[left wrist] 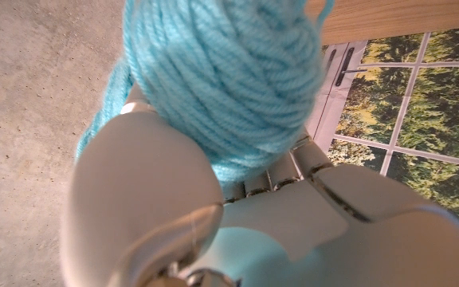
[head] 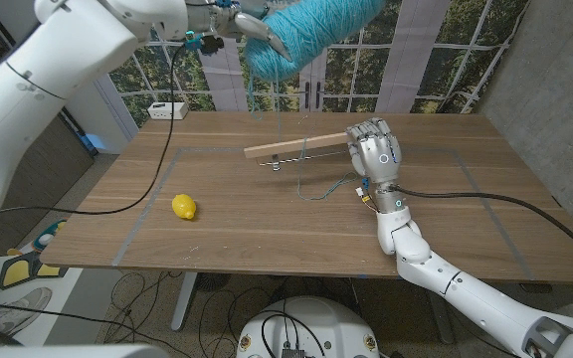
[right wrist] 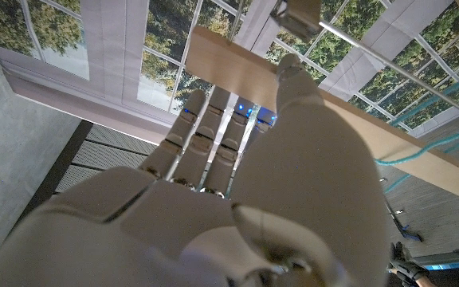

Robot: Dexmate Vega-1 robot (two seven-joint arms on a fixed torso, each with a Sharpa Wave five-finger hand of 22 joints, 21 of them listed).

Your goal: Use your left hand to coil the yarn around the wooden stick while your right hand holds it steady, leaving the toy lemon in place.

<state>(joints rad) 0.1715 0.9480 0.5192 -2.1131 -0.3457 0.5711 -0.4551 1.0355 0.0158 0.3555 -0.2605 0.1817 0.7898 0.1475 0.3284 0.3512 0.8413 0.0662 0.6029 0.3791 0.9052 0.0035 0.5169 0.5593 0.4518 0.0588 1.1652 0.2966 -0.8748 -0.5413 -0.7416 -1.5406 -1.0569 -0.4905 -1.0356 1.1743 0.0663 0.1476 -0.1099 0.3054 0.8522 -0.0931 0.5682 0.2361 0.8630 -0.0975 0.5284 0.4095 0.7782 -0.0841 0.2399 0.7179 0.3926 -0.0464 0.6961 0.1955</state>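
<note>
My left hand (head: 252, 25) is raised high above the table's far side and grips a ball of turquoise yarn (head: 311, 25); up close the yarn ball (left wrist: 229, 76) sits in the left hand (left wrist: 213, 215). A thin strand (head: 301, 109) drops from the ball to the wooden stick (head: 291, 148). My right hand (head: 374, 151) grips the stick's right end and holds it well above the table; the stick (right wrist: 237, 68) crosses the right hand's fingers (right wrist: 213, 135). A few turns of yarn (right wrist: 409, 155) wrap the stick. The yellow toy lemon (head: 184, 207) lies at front left.
A white power strip (head: 167, 110) sits at the table's far left corner, and a black cable (head: 117, 204) runs from my left wrist off to the left. Loose yarn (head: 321, 191) trails on the table (head: 267, 239) below the stick. Windows stand behind.
</note>
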